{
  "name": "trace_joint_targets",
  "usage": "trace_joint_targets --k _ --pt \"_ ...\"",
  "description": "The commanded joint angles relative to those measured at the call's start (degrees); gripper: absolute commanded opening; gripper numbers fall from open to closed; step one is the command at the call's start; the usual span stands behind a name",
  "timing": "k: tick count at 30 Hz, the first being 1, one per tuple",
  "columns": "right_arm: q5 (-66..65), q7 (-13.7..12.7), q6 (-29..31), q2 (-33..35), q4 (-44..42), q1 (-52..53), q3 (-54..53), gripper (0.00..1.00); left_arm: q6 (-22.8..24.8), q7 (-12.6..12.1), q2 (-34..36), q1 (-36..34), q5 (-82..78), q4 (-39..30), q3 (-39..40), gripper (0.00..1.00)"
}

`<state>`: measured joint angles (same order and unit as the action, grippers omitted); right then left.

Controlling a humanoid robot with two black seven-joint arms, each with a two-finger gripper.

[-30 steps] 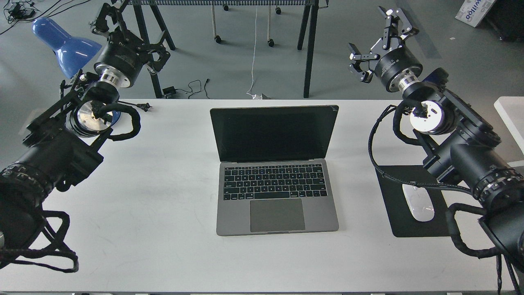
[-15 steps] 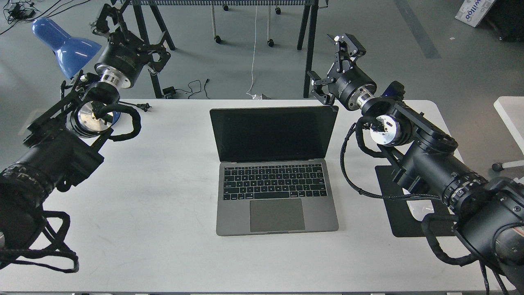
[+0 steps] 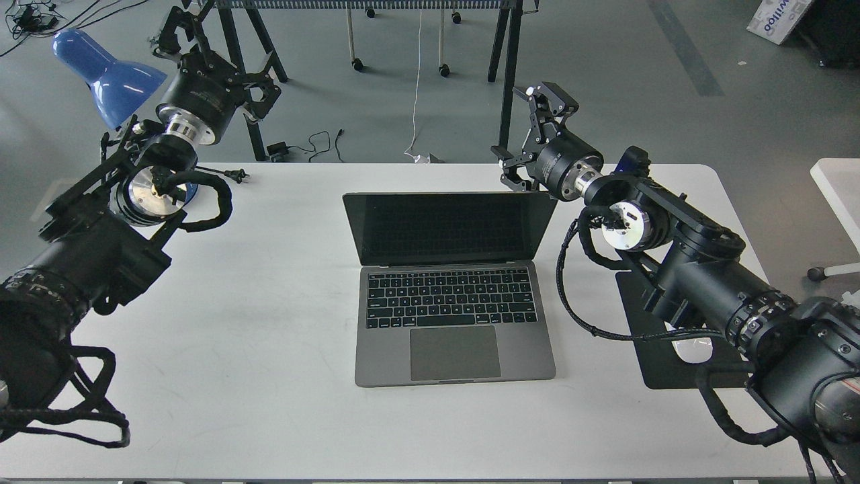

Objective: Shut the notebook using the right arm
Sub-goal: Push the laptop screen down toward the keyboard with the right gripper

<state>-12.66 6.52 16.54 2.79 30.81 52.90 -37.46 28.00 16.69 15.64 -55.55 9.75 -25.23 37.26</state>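
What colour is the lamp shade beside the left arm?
Glossy blue lamp shade, seen best in the head view.

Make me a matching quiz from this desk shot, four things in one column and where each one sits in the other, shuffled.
Things:
1. notebook
2. blue lamp
3. mouse pad
4. right claw

Places:
A. far left, behind the left arm
B. at the lid's far right corner
C. middle of the table, lid open
D. right side of the table, under the right arm

Pairs: 1-C, 2-A, 3-D, 4-B
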Motion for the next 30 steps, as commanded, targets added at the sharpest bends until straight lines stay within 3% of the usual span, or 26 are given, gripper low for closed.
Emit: trace_joint_targets --k 1,14,30 --pt "0.0 -1.24 -0.02 2.74 6.52 -3.15 0.2 1.0 0.0 0.0 0.0 0.0 0.0 0.0 0.0 1.0" --pt "-0.18 -2.57 -0.46 12.15 25.34 -14.23 3.44 1.0 0.0 0.0 0.0 0.0 0.0 0.0 0.0 1.0" --pt "-0.88 -1.86 -0.46 13.56 25.09 -18.97 10.74 1.0 0.0 0.0 0.09 0.0 0.0 0.0 0.0 1.0"
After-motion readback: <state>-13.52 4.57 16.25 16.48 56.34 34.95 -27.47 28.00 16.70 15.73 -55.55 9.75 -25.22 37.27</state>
